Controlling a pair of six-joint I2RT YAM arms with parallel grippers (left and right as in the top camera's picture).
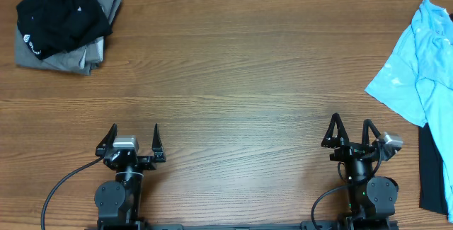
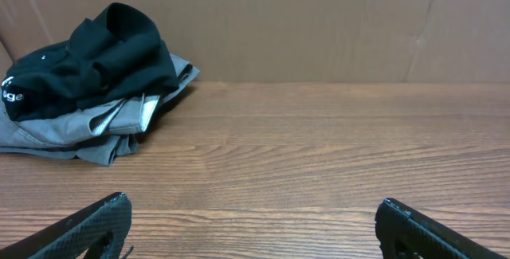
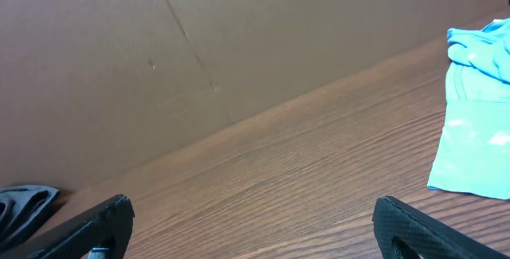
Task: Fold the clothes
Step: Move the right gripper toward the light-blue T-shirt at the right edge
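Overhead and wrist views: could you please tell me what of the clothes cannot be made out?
Sky-blue T-shirt: overhead, cut off by the right edge.
Long black garment: overhead, cut by that edge, partly under the T-shirt.
Grey garment: left wrist, mostly under the crumpled black top.
White print on that top: left wrist, cut by the left edge.

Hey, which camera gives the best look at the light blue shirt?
The overhead view: the light blue shirt lies crumpled at the far right, mostly visible though cropped by the frame. The right wrist view catches only one part of the shirt. The left wrist view shows none of it.
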